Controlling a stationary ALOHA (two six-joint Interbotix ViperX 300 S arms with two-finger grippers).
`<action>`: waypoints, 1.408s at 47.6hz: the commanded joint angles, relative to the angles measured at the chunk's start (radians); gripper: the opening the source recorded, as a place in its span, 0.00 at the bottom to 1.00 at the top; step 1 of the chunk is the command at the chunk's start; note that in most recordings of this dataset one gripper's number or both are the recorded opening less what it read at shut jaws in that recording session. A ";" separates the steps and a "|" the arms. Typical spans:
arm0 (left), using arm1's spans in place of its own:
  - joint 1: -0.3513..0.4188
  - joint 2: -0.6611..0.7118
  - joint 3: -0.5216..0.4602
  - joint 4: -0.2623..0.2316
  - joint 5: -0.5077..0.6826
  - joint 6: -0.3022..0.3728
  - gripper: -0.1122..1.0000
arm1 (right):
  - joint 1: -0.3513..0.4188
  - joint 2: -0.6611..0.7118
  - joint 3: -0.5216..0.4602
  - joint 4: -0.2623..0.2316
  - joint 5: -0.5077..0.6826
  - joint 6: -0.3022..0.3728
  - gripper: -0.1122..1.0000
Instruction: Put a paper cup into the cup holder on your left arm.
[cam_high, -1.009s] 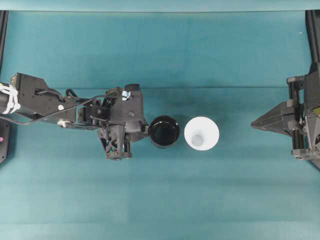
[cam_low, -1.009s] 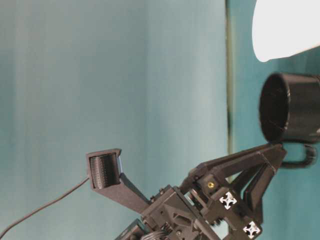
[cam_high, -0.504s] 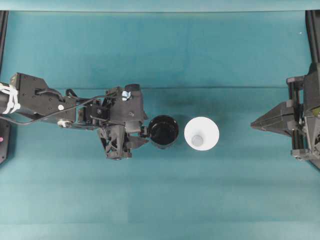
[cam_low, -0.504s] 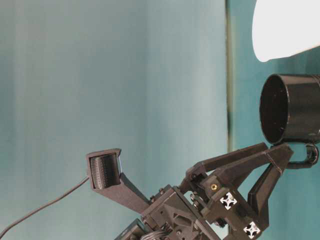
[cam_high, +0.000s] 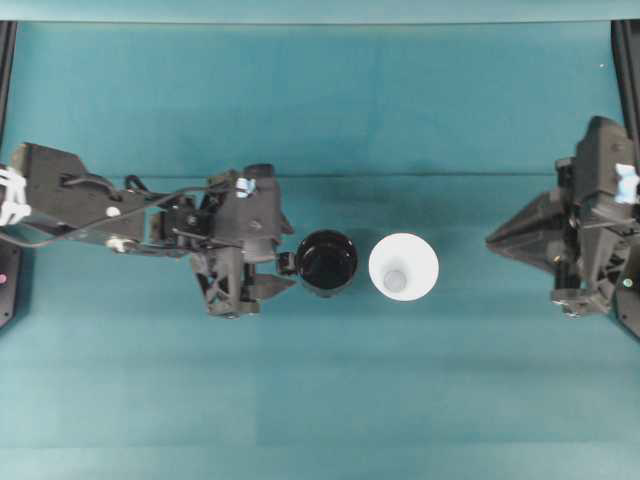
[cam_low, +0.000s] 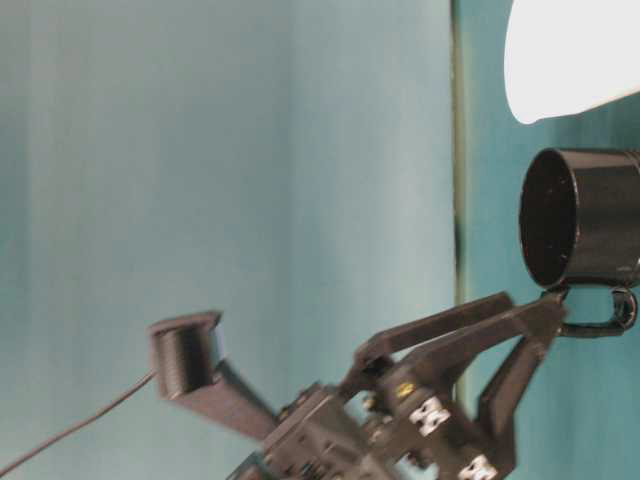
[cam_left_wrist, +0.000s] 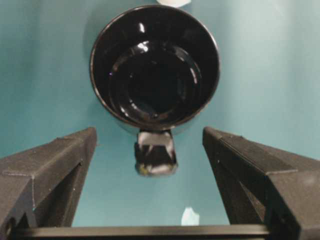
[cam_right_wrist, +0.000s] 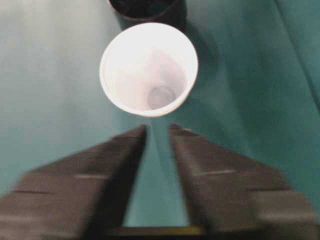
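Overhead exterior shows the paper cup (cam_high: 403, 269) upright on the teal worktop (cam_high: 400, 100) just beside the cup holder (cam_high: 327, 263), whose knob sits between the left pincer's (cam_high: 285, 267) wide-apart jaws, while the right pincer (cam_right_wrist: 158, 131), slightly parted, stands well apart.

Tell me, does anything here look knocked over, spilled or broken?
Nothing stands out. The paper cup and the cup holder both stand upright, side by side on the teal table, empty and undamaged. The left gripper is open around the holder's handle, not touching it.
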 joint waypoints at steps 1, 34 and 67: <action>-0.008 -0.044 0.009 0.002 -0.005 -0.005 0.96 | -0.026 0.041 -0.063 0.003 0.048 0.037 0.57; -0.028 -0.219 0.152 0.002 -0.005 -0.061 0.96 | -0.041 0.497 -0.307 -0.051 0.064 0.034 0.90; -0.028 -0.229 0.169 0.002 -0.005 -0.061 0.96 | -0.100 0.601 -0.311 -0.052 0.064 0.025 0.88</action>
